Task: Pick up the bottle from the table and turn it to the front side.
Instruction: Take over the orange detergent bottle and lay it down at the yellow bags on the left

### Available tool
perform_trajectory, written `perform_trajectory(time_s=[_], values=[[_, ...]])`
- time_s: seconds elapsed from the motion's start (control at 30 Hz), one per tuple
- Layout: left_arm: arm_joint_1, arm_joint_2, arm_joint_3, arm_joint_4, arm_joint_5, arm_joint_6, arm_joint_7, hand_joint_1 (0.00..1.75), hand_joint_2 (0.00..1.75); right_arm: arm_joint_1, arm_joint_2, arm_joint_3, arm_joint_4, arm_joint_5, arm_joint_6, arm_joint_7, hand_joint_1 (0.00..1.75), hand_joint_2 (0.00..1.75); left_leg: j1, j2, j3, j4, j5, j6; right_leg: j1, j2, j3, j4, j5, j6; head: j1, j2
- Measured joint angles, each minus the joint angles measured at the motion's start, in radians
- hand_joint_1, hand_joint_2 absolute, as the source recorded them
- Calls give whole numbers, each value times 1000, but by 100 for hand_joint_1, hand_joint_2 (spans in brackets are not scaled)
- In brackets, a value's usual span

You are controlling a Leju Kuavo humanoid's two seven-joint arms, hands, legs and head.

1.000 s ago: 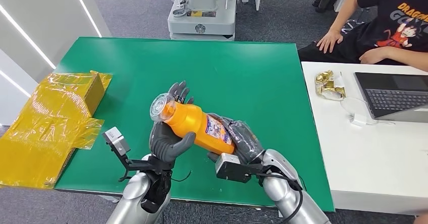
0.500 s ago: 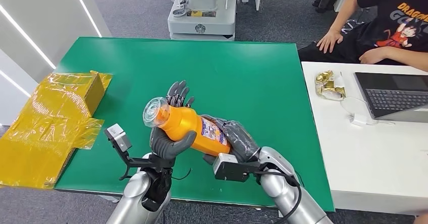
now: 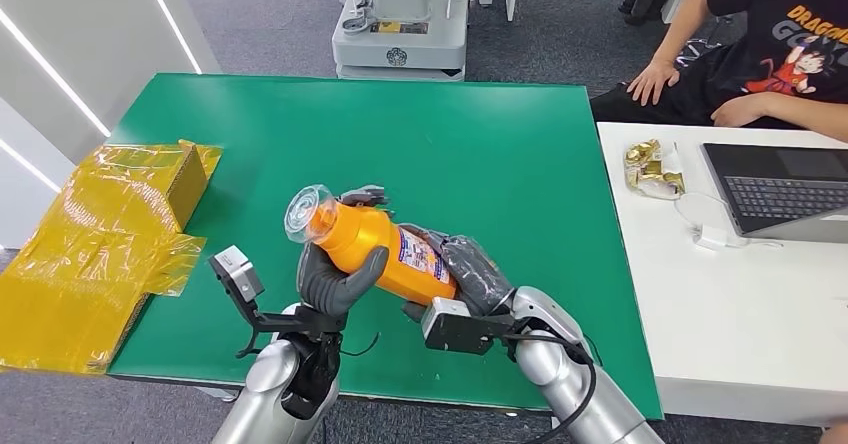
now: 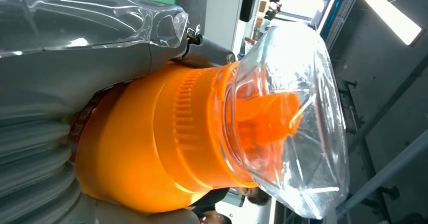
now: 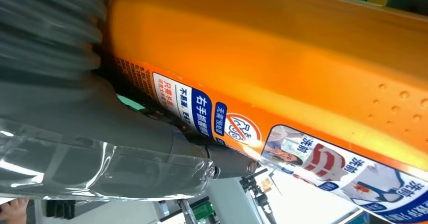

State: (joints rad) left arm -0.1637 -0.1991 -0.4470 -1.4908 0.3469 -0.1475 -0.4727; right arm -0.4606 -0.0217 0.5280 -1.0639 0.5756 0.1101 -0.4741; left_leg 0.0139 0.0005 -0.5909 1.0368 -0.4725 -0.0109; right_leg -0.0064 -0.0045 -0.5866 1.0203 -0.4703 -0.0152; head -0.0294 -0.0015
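The green table (image 3: 470,154) carries a yellow box (image 3: 175,179) wrapped in yellow film, sitting at its left edge, with crinkled yellow plastic sheet (image 3: 90,264) spilling from it over that edge. Butted against the green table's right side is a white table (image 3: 760,334). On the white table, nearest the green one, lies a crumpled gold wrapper (image 3: 650,167); a white cable and adapter (image 3: 708,226) lie just beyond it, and a laptop (image 3: 780,189) farther right.
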Motion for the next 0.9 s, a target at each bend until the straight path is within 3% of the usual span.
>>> perform_trajectory(time_s=[0.3, 0.43, 0.57, 0.9], values=[[0, 0, 3, 0, -1, 3, -1, 175, 175, 0, 0, 6, 4, 1, -1, 0, 175, 175, 0, 0, 0, 0, 0, 0, 0, 0, 0, 0, 0, 0, 0, 0], [0, 0, 3, 0, -1, 3, -1, 175, 175, 0, 0, 6, 4, 1, -5, 2, 120, 175, 0, 0, 0, 0, 0, 0, 0, 0, 0, 0, 0, 0, 0, 0], [-2, 0, 4, 1, -2, 3, -1, 175, 175, 1, 0, 11, 4, 1, -16, 13, 0, 175, 0, 0, 0, 0, 0, 0, 0, 0, 0, 0, 0, 0, 0, 0], [-2, -4, 4, 2, -3, 14, -12, 175, 175, 44, 14, 13, -50, -9, -151, 53, 0, 175, 0, 0, 0, 0, 0, 0, 0, 0, 0, 0, 0, 0, 0, 0]])
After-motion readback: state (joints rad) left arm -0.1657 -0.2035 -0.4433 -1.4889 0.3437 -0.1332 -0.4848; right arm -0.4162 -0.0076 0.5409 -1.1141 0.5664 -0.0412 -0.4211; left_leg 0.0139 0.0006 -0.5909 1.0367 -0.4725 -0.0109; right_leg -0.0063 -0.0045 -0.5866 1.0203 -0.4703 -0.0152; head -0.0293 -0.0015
